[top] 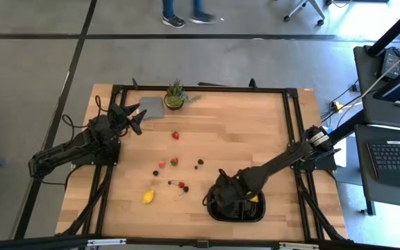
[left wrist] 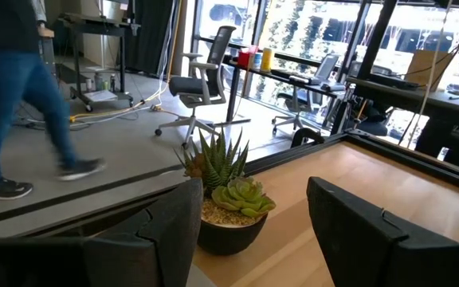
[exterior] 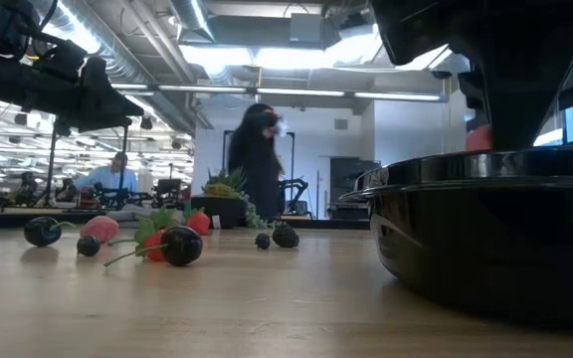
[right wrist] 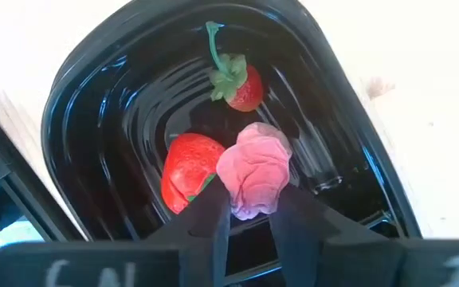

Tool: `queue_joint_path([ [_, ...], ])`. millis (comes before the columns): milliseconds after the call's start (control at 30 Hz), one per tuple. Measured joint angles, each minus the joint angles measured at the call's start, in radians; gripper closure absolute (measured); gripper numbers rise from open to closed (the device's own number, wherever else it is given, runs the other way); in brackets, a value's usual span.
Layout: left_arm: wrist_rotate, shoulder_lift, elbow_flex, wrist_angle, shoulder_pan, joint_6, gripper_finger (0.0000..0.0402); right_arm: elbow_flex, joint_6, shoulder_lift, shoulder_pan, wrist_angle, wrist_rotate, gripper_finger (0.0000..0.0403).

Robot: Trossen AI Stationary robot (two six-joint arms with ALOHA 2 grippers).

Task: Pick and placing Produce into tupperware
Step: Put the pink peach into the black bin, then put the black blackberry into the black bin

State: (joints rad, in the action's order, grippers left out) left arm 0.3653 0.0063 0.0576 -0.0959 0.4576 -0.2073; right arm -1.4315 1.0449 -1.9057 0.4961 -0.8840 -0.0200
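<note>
The black tray (top: 217, 208) sits at the table's near right; it also shows in the right wrist view (right wrist: 94, 96) and the low view (exterior: 495, 239). In it lie two red strawberries (right wrist: 191, 171) (right wrist: 239, 86) and a yellow lemon (top: 254, 198). My right gripper (right wrist: 249, 209) is over the tray's inside, shut on a pink piece (right wrist: 253, 171). More produce lies on the table: strawberries (top: 176, 135), cherries (top: 182, 186) and a lemon (top: 148, 196). My left gripper (top: 136, 118) is open and empty at the far left, by the potted plant (left wrist: 229, 199). My right gripper pinches the pink piece's lower end (right wrist: 249, 209) between its two fingers (right wrist: 212, 211), from above, pointing down into the tray. Most of the piece sticks out past the fingertips. Whether it touches the tray's floor I cannot tell.
A grey cloth (top: 151, 106) lies beside the plant (top: 176, 96) at the far edge. Dark berries (top: 200, 163) and a pink bit (top: 162, 164) lie mid-table. A black frame (top: 287, 125) runs round the table. A person walks behind the table (exterior: 257, 164).
</note>
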Motion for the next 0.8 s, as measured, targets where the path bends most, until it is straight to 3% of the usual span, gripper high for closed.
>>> queue_joint_path([
  [467,0.0,0.0,0.0,0.0,0.0,0.0,0.0182,-0.024,-0.05,0.002,-0.021,-0.021,-0.002,0.0168],
  [633,0.0,0.0,0.0,0.0,0.0,0.0,0.0182,-0.133,-0.183,0.006,-0.107,-0.021,0.048,0.0146],
  [800,0.0,0.0,0.0,0.0,0.0,0.0,0.0182,-0.195,-0.409,0.006,-0.204,0.019,0.195,0.0145],
])
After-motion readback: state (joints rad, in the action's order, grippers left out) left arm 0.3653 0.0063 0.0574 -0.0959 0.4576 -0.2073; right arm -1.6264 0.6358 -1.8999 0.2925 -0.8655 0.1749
